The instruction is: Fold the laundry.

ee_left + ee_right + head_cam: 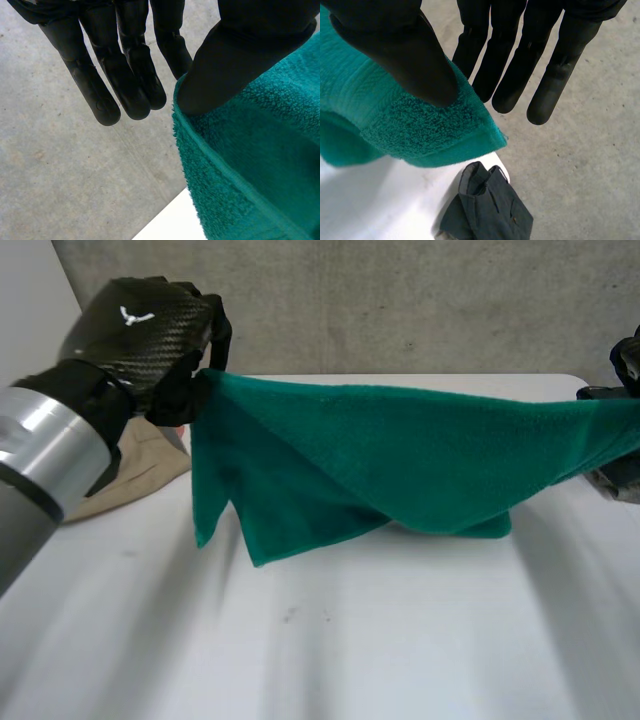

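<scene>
Left hand (140, 335), closest to the head camera, raised over the far left of the worktop (350, 640). Its thumb pinches one top corner of the green towel (400, 460) against straight fingers (130, 85). Right hand (627, 365) has the opposite top corner in the same pinch, thumb pressed onto the hemmed edge and fingers straight beyond it.

Towel position: top edge stretched between the two hands above the worktop. The body droops in diagonal folds, and the lowest fold hangs in the air above the worktop near the middle.

Handling (judgement): looped terry, soft and light, with no stiffness of its own, so it sags wherever unsupported. Not slippery, not fragile. Best hold is at the corners, on the thicker hem band.

View notes: the head view gives the full span and a beige cloth (140, 465) lying beyond the left hand. The right wrist view adds a dark grey garment (487, 210) at the worktop's corner beneath that hand. The left wrist view gives the hem at the thumb.
</scene>
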